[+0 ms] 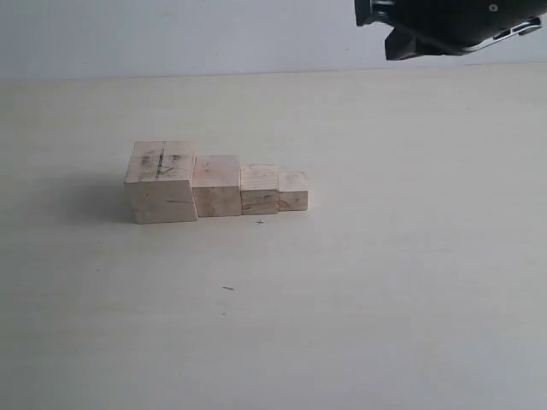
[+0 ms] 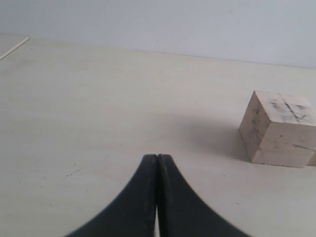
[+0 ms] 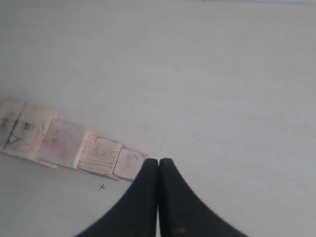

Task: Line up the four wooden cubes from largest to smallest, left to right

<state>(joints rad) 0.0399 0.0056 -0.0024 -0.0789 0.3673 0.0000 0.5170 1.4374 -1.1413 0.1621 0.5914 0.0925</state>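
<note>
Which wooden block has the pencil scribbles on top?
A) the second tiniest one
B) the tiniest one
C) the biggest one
C: the dark scribbles are on the top face of the largest cube, the leftmost one in the exterior view.
</note>
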